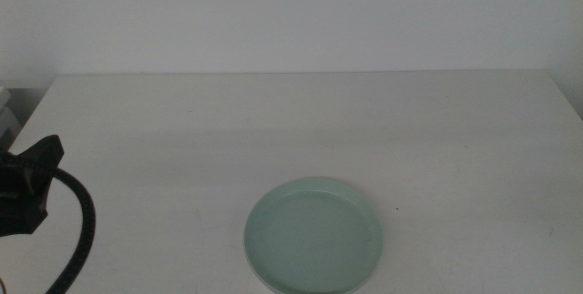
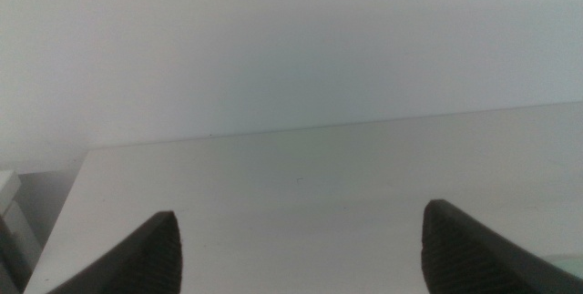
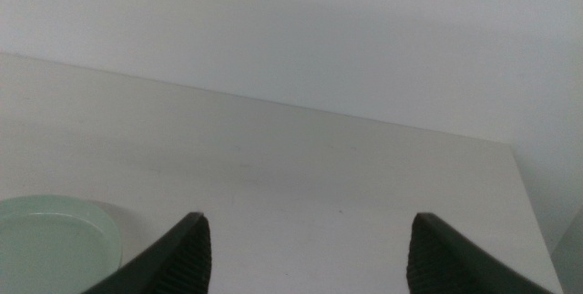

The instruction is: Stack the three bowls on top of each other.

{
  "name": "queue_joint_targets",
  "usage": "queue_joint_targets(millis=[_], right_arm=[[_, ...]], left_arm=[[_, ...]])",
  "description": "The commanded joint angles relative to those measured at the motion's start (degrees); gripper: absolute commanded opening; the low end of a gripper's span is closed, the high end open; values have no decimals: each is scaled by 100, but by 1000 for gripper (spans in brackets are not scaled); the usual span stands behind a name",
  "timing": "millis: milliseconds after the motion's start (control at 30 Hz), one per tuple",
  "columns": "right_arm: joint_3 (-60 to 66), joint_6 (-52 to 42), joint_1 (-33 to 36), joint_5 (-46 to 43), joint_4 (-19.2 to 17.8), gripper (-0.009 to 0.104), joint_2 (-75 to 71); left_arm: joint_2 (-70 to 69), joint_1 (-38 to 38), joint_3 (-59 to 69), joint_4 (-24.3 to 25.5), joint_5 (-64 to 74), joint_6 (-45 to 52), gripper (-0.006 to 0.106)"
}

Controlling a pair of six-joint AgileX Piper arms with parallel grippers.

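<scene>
Both grippers hold their jaws wide apart, gripping and touching nothing. The left gripper (image 2: 296, 253) and right gripper (image 3: 305, 256) each show two dark, ridged, wedge-shaped jaws raised above a smooth white table (image 1: 301, 130). Only one bowl shows: a pale mint green bowl (image 1: 314, 236), round, shallow, low-rimmed and matte, lying flat near the table's front edge, slightly right of centre. A black cable (image 1: 77, 230) curves at the left side.

We see the right claw (image 3: 305, 253) with its jaws spread wide over the white bench (image 3: 301, 167); the mint green bowl (image 3: 55, 239) lies just beside one jaw.
</scene>
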Motion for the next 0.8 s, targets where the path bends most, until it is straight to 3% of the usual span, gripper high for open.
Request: queue_joint_targets(millis=[0, 100, 233, 300, 367, 500, 767], right_arm=[[-110, -103, 2, -410, 28, 55, 26], [-56, 414, 2, -477, -510, 55, -265], [58, 2238, 2, -731, -2108, 55, -703], [110, 2768, 2, -901, -2547, 55, -833], [133, 2912, 2, -1047, -2671, 55, -901], [139, 2956, 2, -1111, -2474, 55, -901], [371, 2932, 2, -1046, -2507, 55, -1118]], left_arm=[[1, 5, -159, -77, -457, -9, 88], [1, 5, -159, -77, -457, -9, 88], [1, 5, -159, -77, -457, -9, 88], [1, 5, -159, -77, -457, -9, 88], [1, 5, -159, -77, -457, -9, 88], [1, 5, -159, -77, -457, -9, 88], [-227, 5, -68, -77, -426, -9, 88]])
